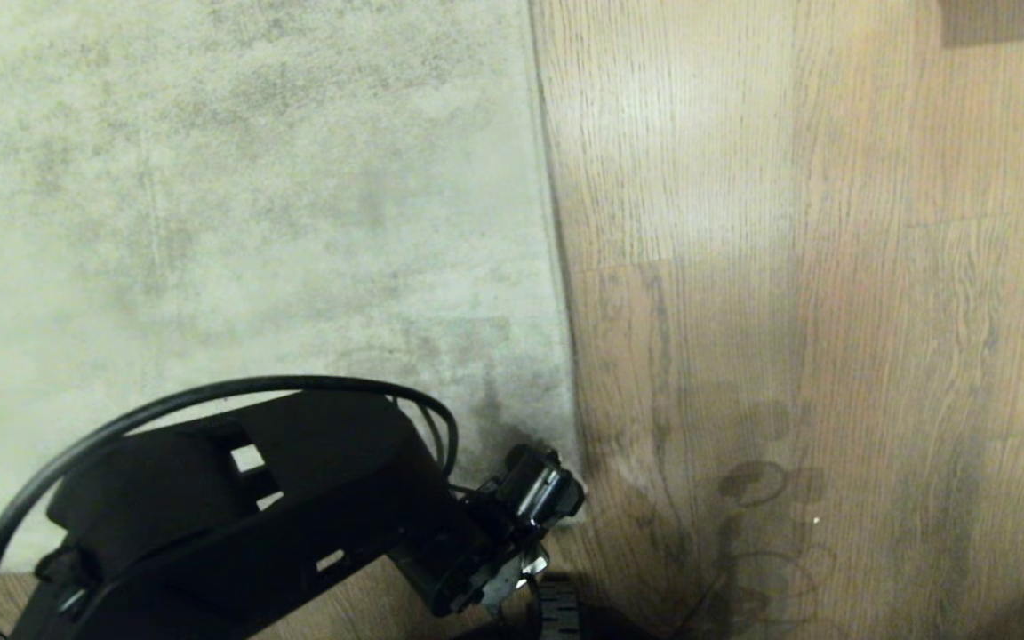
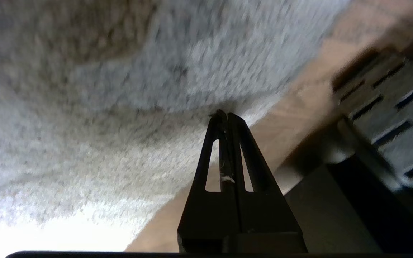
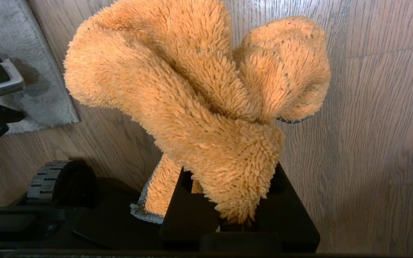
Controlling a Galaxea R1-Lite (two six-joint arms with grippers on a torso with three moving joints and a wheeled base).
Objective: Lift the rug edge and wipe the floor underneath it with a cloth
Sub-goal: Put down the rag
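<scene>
Step in hand is the lift: my left gripper (image 2: 224,116), jaws pressed together at the rug corner (image 1: 556,444), must now raise it, while my right gripper (image 3: 228,215) holds the orange cloth (image 3: 192,100) clamped above bare floor (image 1: 832,267).

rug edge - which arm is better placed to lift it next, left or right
Left. The left gripper is shut with its tips against the rug edge near the corner, while the right gripper holds the cloth above the floor.
</scene>
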